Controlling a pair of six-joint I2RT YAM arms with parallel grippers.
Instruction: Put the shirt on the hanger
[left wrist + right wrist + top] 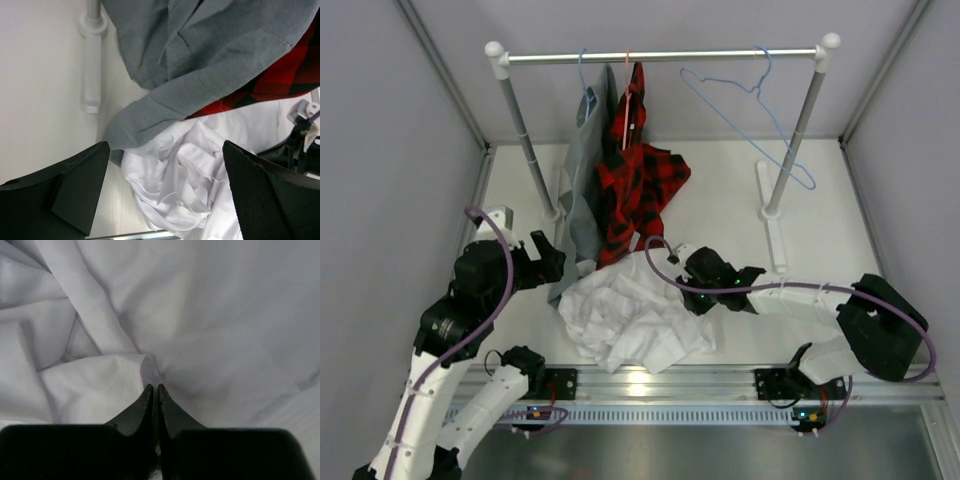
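The white shirt (pixel 630 315) lies crumpled on the table at the front middle. It also shows in the left wrist view (pixel 200 170) and fills the right wrist view (pixel 200 315). My right gripper (pixel 698 283) (pixel 154 387) is at the shirt's upper right edge, jaws shut with a thin bit of white fabric between them. My left gripper (pixel 548 262) (pixel 165 155) is open and empty, just left of the shirt, above its left edge. The light blue wire hanger (pixel 757 92) hangs bare and tilted at the right end of the rail.
A clothes rack (pixel 660 56) stands at the back, with its foot post (pixel 92 60) near my left gripper. A grey shirt (pixel 585 190) (pixel 210 45) and a red-and-black plaid shirt (pixel 635 185) (pixel 280 80) hang from it, their hems reaching the white shirt. A metal rail (pixel 650 382) runs along the front.
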